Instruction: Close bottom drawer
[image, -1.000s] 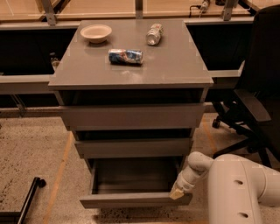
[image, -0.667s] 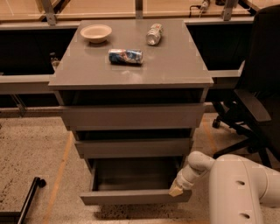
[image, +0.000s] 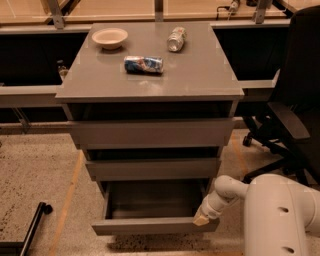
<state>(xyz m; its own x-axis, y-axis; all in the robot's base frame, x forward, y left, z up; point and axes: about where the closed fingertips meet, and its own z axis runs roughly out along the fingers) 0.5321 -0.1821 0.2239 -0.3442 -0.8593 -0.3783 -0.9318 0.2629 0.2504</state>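
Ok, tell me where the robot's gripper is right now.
In the camera view the gripper sits low and right of centre, at the right end of the flat grey front panel of the open bottom drawer.

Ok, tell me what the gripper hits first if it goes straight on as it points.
Most likely the right end of the flat matte grey front panel of the open bottom drawer: the gripper sits there, pointing down-left at it. Depth is unclear; it may be touching.

White, cream-tipped pincer (image: 201, 218) sits at a front corner of the matte grey bottom drawer (image: 150, 226).
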